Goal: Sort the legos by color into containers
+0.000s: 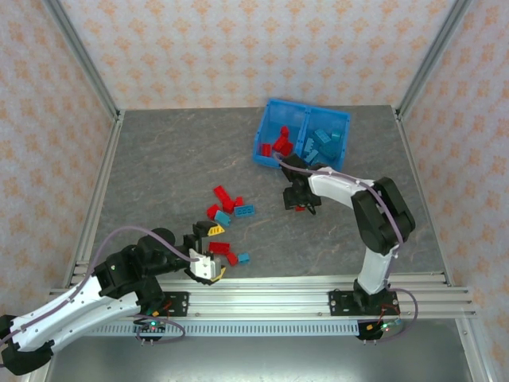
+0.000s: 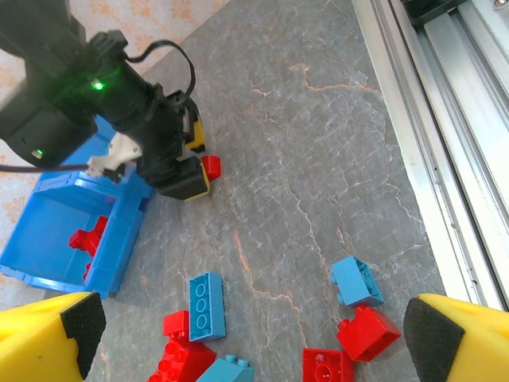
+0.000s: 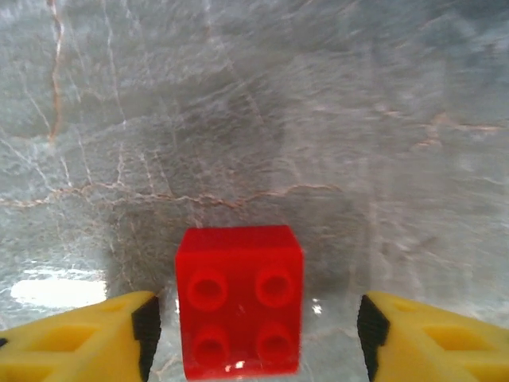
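Observation:
The containers are one blue bin (image 1: 261,148) with two compartments: red legos lie in its left one, teal legos in its right one. My right gripper (image 1: 301,200) hovers low over the table just in front of the bin. Its jaws (image 3: 254,326) stand apart on either side of a red brick (image 3: 238,298), with a gap at each pad. My left gripper (image 1: 213,253) is wide open above loose legos: a teal plate (image 2: 207,306), a teal brick (image 2: 356,280) and red bricks (image 2: 367,333). Nothing is between its fingers (image 2: 258,334).
More red and teal legos (image 1: 227,203) lie scattered at mid table. The right arm's wrist (image 2: 151,127) and the bin (image 2: 119,239) show beyond the loose bricks in the left wrist view. A metal rail (image 1: 318,286) runs along the near edge.

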Robot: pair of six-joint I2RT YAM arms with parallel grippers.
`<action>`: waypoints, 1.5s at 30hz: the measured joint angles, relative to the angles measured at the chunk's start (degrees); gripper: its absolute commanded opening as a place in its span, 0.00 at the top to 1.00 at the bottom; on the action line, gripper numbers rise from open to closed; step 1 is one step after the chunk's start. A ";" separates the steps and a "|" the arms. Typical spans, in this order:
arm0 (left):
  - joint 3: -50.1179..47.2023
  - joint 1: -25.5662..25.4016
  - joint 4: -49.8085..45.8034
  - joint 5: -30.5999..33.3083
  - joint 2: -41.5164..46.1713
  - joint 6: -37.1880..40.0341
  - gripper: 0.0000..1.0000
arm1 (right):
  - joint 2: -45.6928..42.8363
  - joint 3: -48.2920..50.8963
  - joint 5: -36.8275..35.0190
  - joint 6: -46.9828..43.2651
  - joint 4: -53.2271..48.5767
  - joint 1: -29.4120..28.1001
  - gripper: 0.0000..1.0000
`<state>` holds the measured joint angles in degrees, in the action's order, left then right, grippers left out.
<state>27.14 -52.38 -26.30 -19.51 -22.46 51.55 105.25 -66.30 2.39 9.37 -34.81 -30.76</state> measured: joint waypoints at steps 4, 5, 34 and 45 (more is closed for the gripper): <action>0.00 0.70 0.07 -0.87 0.55 0.02 0.00 | 0.44 0.07 2.23 1.16 1.51 -0.04 0.60; 0.00 0.81 0.07 -1.11 0.57 0.02 0.00 | 0.44 0.24 2.60 1.46 1.84 -0.04 0.63; 0.59 7.54 1.95 -6.38 -8.46 -8.35 0.00 | 25.51 -59.89 -7.58 1.22 -3.50 4.48 0.62; 12.22 11.61 1.86 7.50 -24.13 -35.82 0.00 | 37.83 -76.89 0.13 0.81 -8.72 7.34 0.42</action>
<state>39.35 -40.77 -24.45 -12.01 -46.59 15.73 143.09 -143.20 2.52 10.17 -43.53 -23.42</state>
